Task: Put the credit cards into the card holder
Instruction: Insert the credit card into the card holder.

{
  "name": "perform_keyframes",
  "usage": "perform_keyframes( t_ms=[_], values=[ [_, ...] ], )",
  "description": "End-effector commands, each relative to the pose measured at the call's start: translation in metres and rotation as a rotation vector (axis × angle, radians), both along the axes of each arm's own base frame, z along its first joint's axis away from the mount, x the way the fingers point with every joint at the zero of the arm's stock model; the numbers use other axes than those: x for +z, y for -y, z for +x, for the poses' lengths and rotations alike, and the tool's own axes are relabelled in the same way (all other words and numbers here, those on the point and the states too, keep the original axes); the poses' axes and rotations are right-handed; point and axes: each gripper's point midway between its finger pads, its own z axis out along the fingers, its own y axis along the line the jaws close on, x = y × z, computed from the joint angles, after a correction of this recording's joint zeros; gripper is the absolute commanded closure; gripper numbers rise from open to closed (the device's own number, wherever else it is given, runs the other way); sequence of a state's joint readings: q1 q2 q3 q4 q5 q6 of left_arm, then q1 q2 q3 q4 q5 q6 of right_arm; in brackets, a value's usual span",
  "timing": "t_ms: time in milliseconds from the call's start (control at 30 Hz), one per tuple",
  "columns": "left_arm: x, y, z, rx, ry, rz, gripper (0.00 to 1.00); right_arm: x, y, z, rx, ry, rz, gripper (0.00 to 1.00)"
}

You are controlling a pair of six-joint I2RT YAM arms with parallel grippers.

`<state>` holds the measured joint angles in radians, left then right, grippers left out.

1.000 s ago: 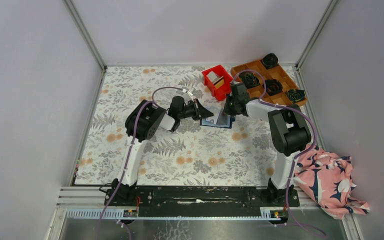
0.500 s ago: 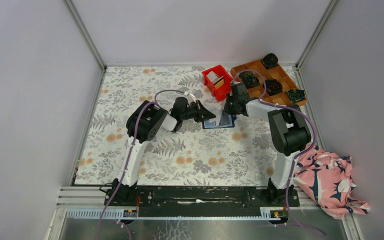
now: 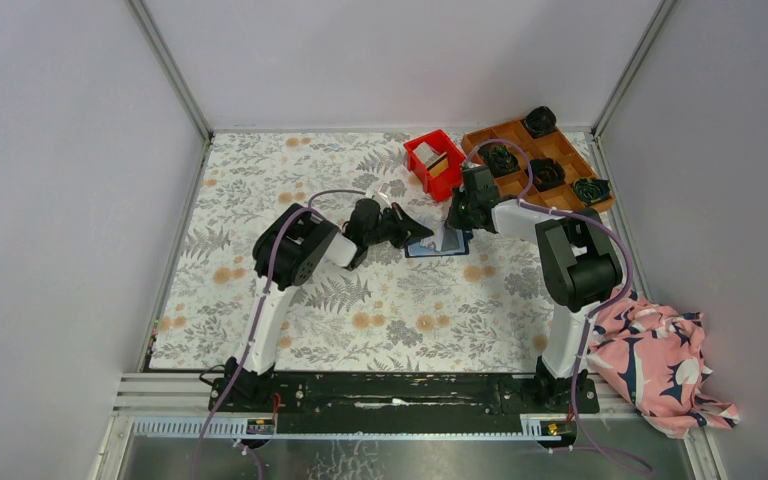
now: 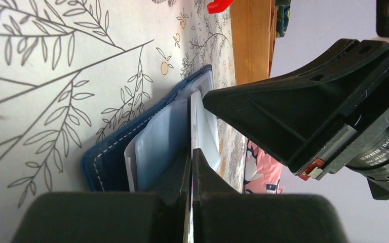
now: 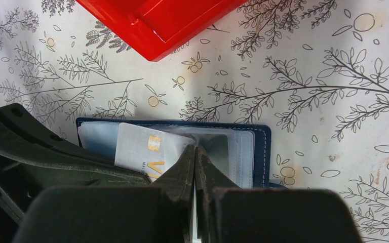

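The card holder (image 5: 262,152) lies open on the floral surface (image 5: 334,76), near the red bin (image 5: 172,20), and both arms meet over it. The left gripper (image 4: 192,152) has its jaws pinched on the white credit card (image 5: 139,147), whose free end overlaps the half of the holder nearer the left arm. The right gripper (image 5: 195,149) has its jaws pressed together, tips down at the clear pocket (whether they nip the film I cannot tell). The card's edges run roughly parallel to the holder's edges, so it needs little squaring to the pocket mouth.
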<state>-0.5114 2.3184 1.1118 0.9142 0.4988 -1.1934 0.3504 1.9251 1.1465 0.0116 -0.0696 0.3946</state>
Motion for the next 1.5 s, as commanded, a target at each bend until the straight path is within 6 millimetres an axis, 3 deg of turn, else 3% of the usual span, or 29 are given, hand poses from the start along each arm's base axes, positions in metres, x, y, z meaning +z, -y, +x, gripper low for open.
perform_keyframes(
  t_ms=[0,333,700,900,1033,1133,1467],
  values=[
    [-0.012,-0.007,0.006,0.118,-0.027,0.052,1.00,-0.038,0.014,-0.037,0.001,-0.153,-0.062,1.00],
    [-0.006,-0.013,-0.001,0.202,0.019,0.003,1.00,-0.039,0.013,-0.038,0.003,-0.155,-0.060,1.00],
    [-0.014,0.018,-0.023,0.197,0.021,0.017,1.00,-0.032,0.013,-0.037,0.000,-0.142,-0.057,1.00],
    [-0.023,0.022,-0.034,0.193,0.003,0.055,1.00,-0.030,0.015,-0.038,-0.002,-0.139,-0.061,0.98],
    [-0.032,0.015,-0.039,0.208,-0.018,0.115,0.70,-0.029,0.015,-0.038,-0.001,-0.139,-0.061,0.98],
    [-0.037,0.010,-0.044,0.212,-0.028,0.145,0.60,-0.026,0.015,-0.037,-0.002,-0.131,-0.062,0.97],
    [-0.045,-0.004,-0.053,0.192,-0.028,0.260,0.52,-0.009,0.020,-0.032,-0.019,-0.092,-0.081,0.85]
  ],
)
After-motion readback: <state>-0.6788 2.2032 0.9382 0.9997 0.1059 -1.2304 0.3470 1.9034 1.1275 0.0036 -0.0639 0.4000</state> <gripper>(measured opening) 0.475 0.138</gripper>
